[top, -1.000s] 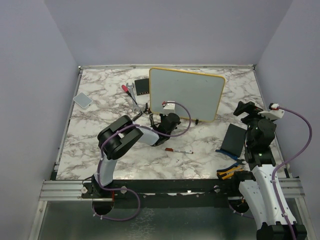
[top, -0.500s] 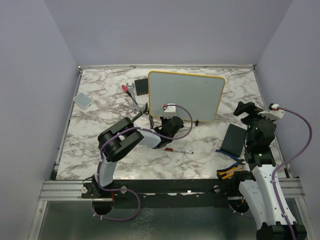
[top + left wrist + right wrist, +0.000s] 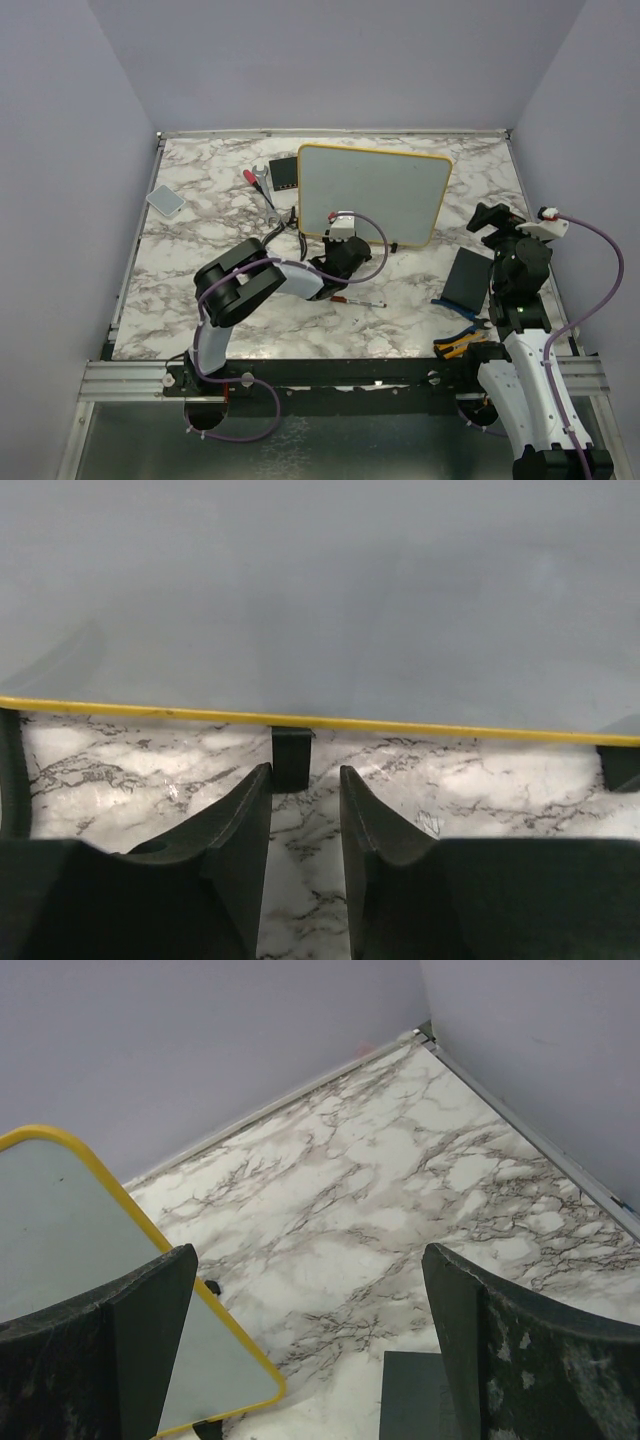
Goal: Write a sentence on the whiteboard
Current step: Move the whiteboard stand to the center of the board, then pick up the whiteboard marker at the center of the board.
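Our left jaws stand slightly apart with nothing between them, just short of a black foot (image 3: 291,758) under the whiteboard (image 3: 375,190), which stands toward the back of the counter (image 3: 200,250). Off to the side, our right jaws gape wide, empty. Both wrist views cut the board off, and we cannot make out any writing on it.

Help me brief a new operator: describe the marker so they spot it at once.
Find the yellow-framed whiteboard standing on the marble table. In front of its lower edge, nearer the arms, lies the marker. It is a thin white stick with a red end, far slimmer than the dark slab to its right.
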Available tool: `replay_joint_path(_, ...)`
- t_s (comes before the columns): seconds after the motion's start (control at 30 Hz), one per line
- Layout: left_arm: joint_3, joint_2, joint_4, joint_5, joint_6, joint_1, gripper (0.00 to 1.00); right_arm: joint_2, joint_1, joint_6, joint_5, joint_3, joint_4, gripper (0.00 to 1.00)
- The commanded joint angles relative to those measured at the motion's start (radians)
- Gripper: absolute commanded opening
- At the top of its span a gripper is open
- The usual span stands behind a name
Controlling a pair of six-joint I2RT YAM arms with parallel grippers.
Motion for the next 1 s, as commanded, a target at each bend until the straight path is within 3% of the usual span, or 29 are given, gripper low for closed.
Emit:
replay_joint_path(0.0, -0.043, -0.046, -0.099, 0.032, -0.010, -0.023, 0.37, -0.001, -0.003, 0.011, 0.018, -0.015, -0.005, 0.98)
replay_joint_path(0.47, -0.213, -0.351, -0.211, 0.110, 0.021, -0.053, 0.67, 0.007, -0.004, 0.009, 0.015, -0.001, -0.017, 0.98)
replay_joint_path(0.6, -0.235, -0.429, -0.244, 0.321, 0.186, -0.054, 0.79, 0.011, -0.003, 0.003, 0.004, 0.006, -0.027, 0.98)
replay_joint_path(0.7, -0.203, -0.434, -0.341, 0.476, 0.287, -0.055, 0.80, 0.006, -0.002, -0.009, -0.011, 0.014, -0.029, 0.98)
replay_joint_path(0.83, -0.195, -0.452, -0.335, 0.667, 0.352, -0.058, 0.81, 0.002, -0.002, -0.017, -0.022, 0.020, -0.032, 0.98)
replay_joint_path(0.97, -0.170, -0.413, -0.335, 0.709, 0.419, -0.077, 0.81, 0.014, -0.004, -0.014, -0.032, 0.015, -0.021, 0.98)
